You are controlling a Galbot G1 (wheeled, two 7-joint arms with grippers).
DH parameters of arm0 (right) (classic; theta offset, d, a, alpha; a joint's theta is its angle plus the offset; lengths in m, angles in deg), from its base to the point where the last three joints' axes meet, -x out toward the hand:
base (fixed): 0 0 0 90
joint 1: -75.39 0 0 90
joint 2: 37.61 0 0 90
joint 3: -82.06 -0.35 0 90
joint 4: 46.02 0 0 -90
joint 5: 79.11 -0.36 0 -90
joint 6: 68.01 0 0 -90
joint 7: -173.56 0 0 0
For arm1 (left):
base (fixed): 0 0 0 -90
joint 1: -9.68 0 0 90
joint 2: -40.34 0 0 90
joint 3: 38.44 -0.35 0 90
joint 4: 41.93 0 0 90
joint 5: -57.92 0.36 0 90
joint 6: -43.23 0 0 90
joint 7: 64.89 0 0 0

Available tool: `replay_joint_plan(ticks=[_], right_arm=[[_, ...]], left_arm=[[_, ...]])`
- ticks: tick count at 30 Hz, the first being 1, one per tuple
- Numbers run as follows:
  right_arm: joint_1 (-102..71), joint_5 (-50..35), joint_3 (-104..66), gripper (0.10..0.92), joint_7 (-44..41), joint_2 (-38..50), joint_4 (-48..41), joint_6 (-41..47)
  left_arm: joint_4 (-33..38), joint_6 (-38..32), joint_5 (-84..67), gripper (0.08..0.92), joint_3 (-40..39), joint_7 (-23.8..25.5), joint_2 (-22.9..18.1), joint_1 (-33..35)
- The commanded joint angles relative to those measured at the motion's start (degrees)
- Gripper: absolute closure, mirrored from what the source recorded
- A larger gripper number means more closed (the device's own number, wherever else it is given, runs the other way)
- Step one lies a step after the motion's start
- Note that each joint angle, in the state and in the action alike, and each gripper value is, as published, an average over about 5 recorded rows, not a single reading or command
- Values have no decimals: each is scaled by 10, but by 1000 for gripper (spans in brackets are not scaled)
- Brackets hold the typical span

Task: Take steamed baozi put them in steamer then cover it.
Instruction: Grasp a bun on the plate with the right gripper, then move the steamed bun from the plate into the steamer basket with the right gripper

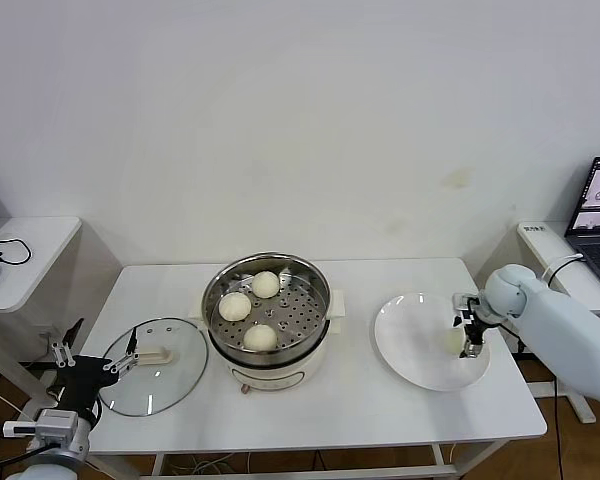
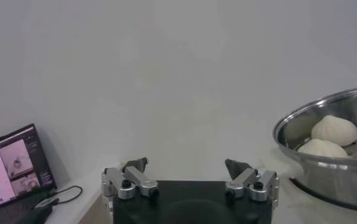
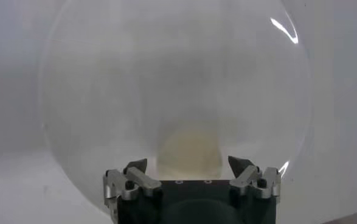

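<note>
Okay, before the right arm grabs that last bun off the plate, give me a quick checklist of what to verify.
1. Right gripper straddles the last cream-white round baozi on the flat white plate: ok.
2. Right fingers clear of the bun, open: ok in the right wrist view.
3. Grip closed on the bun: not ok, not yet.
4. Free spot on the perforated tray of the shiny round steel steamer, beside the three buns already in it: ok.
5. Round clear glass lid off the steamer, flat on the white table: ok.
6. Left gripper open, waiting well above the table: ok.
</note>
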Motion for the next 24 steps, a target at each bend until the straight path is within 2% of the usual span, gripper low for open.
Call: replay_joint_plan(ticks=[1, 14, 24], right_arm=[[-1, 9, -3, 268, -5, -9, -18, 2], [16, 0, 7, 376, -17, 2, -4, 4], [114, -63, 89, 389, -30, 50, 67, 23]], left_arm=[[-1, 0, 0, 177, 0, 0, 0, 0], [3, 0, 0, 177, -1, 0, 1, 0], [6, 0, -1, 177, 0, 0, 2, -3]])
